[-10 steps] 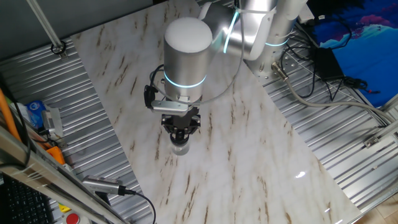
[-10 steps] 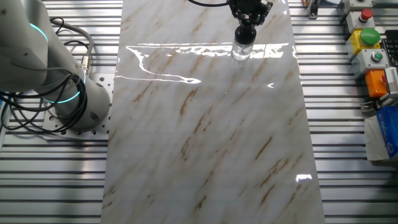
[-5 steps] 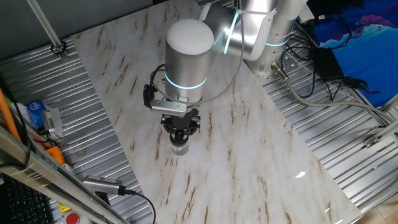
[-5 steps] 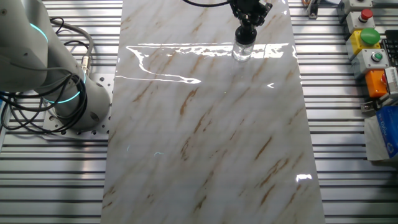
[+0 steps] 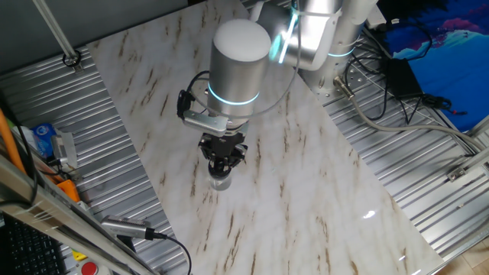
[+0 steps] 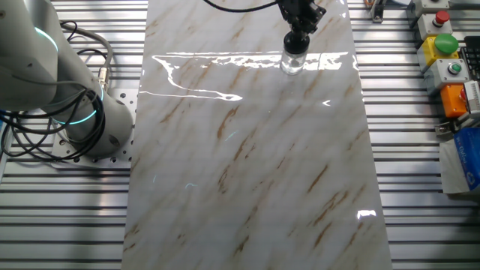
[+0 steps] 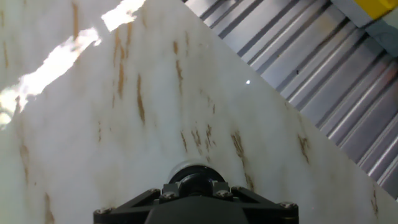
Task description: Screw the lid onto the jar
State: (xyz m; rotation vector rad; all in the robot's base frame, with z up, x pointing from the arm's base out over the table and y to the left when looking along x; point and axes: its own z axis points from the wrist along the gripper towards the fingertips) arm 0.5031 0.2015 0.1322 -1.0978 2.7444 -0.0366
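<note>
The jar [image 5: 221, 181] is a small clear glass one, standing upright on the marble-patterned table [image 5: 306, 191]. The other fixed view shows the jar [image 6: 292, 63] near the table's far edge, in a streak of glare. My gripper [image 5: 223, 163] points straight down onto its mouth. From the other side the gripper [image 6: 298, 35] sits directly on top of the jar. In the hand view the round black lid [image 7: 198, 177] is held between the fingers, and the gripper [image 7: 196, 190] is shut on it. A pale sliver of the jar's rim [image 7: 177, 169] shows around the lid. The join between lid and jar is hidden.
Ribbed metal decking [image 5: 99, 114] flanks the table on both sides. A control box with red and green buttons [image 6: 444, 43] stands at the right in the other fixed view. Cables [image 5: 397, 107] lie behind the arm's base [image 6: 71, 105]. A blue packet [image 5: 42, 139] lies at the left.
The wrist has turned about its vertical axis, with the side-mounted camera swinging round, and the big arm link has shifted slightly right. The jar stays in place with the gripper still on it.
</note>
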